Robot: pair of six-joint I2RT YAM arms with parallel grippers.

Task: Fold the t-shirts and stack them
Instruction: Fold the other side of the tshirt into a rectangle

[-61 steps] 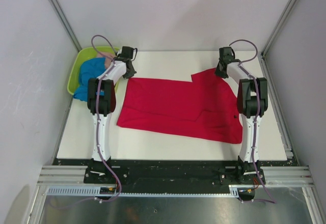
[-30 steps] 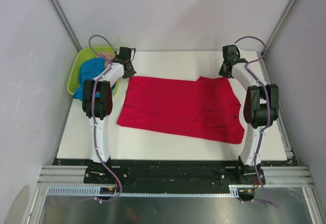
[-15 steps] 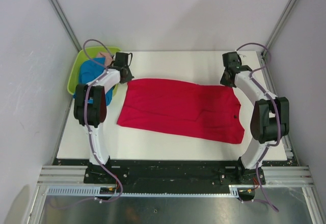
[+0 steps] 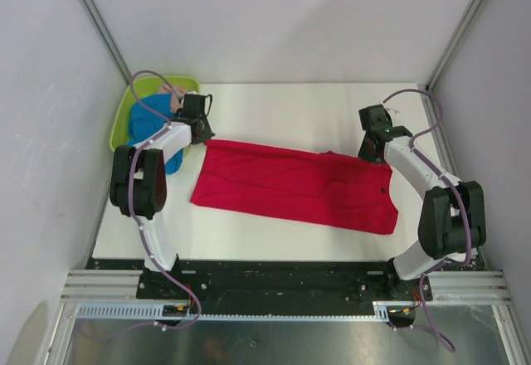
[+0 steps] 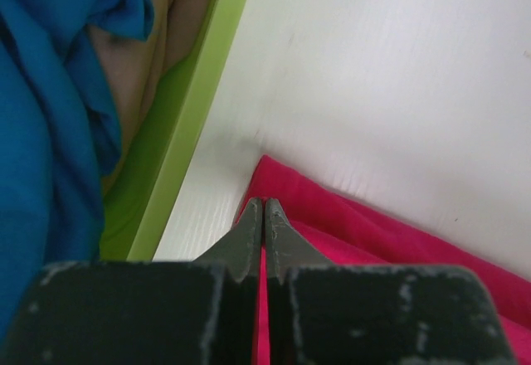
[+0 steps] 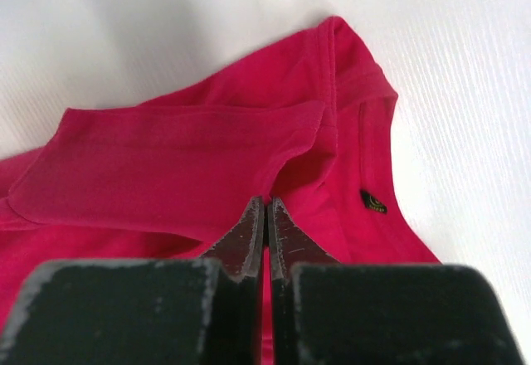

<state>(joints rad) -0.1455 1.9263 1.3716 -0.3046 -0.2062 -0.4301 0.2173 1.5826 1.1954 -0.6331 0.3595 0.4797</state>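
The red t-shirt lies spread across the white table, its far edge doubled over toward me. At its far left corner my left gripper is shut on the cloth; in the left wrist view red fabric runs between the closed jaws. At the far right corner my right gripper is shut on the cloth near the collar, where the red shirt is pinched at the fingertips. The blue t-shirt and pale pink t-shirt sit bunched in the basket.
The lime-green basket stands at the table's far left corner, its rim just left of my left gripper. Frame posts and grey walls close in both sides. A small black label shows on the red shirt.
Both grippers have drawn the red shirt's far edge toward the near side, so the shirt looks narrower. The raised right sleeve has come down flat. Both elbows have swung outward.
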